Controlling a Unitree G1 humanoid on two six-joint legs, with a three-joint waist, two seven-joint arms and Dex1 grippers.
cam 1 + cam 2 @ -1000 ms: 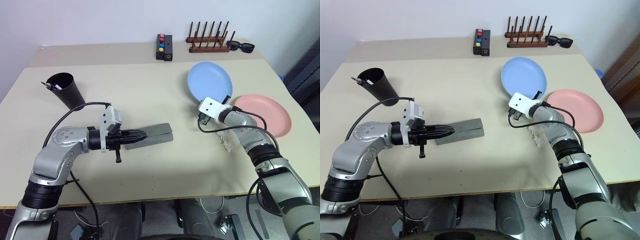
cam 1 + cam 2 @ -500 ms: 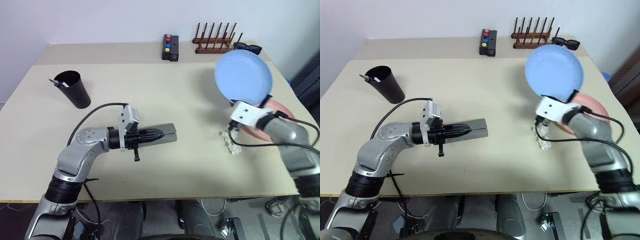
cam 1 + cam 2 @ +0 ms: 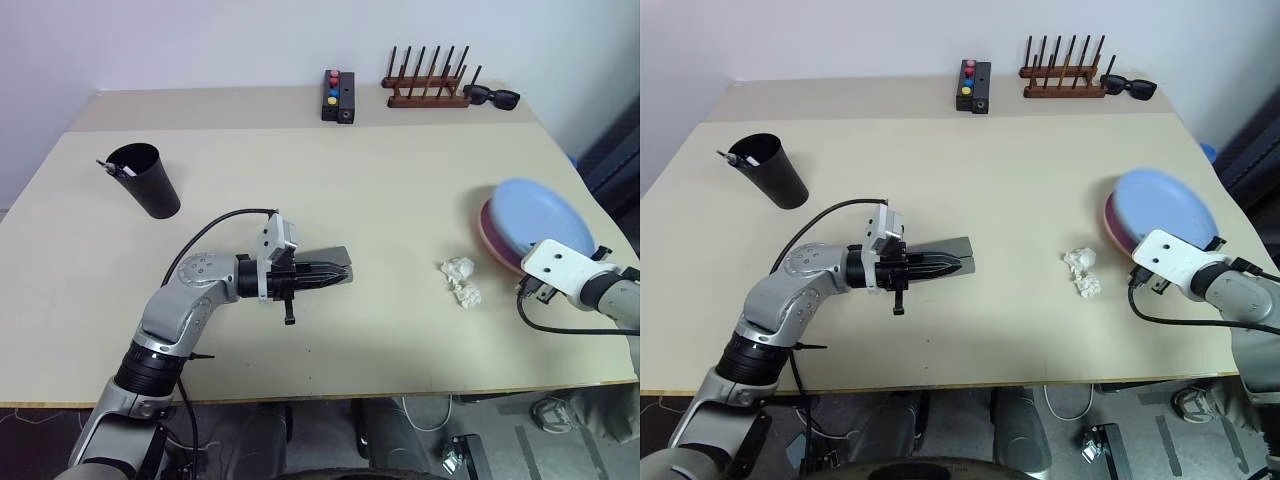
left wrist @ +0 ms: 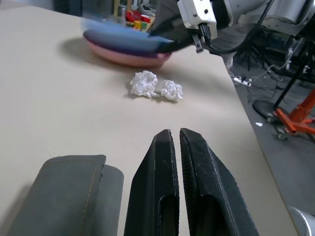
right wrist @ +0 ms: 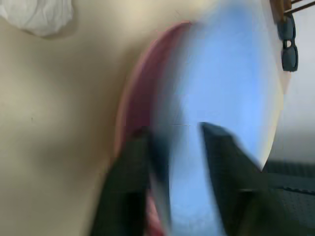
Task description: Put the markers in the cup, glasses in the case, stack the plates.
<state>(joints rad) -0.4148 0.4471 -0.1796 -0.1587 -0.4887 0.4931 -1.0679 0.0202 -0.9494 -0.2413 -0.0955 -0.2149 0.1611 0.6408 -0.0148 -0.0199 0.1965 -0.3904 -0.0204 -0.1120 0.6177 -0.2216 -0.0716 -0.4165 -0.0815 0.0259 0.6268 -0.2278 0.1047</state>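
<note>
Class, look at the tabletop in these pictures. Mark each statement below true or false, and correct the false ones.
1. The blue plate lies on the pink plate. True.
2. The black cup lies tipped over. False: it stands upright.
3. The left gripper is shut, over the grey case. True.
4. The sunglasses sit in the case. False: they lie beside the wooden rack.
5. Crumpled white paper lies near the plates. True.

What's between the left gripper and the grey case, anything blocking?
Nothing visible. The left gripper lies shut, level over the table, fingertips right beside the case, with no object between them. The crumpled tissue lies well off toward the plates.
</note>
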